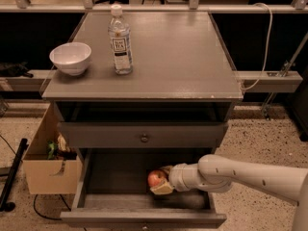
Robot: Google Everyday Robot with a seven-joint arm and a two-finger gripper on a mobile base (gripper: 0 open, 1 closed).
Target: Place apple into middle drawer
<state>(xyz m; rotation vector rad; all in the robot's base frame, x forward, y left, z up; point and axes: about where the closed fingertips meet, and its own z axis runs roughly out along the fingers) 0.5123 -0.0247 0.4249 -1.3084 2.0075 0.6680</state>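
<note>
The red-orange apple (156,178) sits between the fingers of my gripper (161,179), inside the open middle drawer (113,179), just above or on its bare floor near the centre. The gripper is shut on the apple, one tan finger (163,188) below it and one above. My white arm reaches in from the right, over the drawer's right wall. The drawer is pulled out, its front edge (144,219) at the bottom of the view.
Above the open drawer is a closed drawer front with a small round knob (144,138). On the cabinet top stand a white bowl (70,57) and a water bottle (120,40). A cardboard box (45,165) stands on the floor at the left.
</note>
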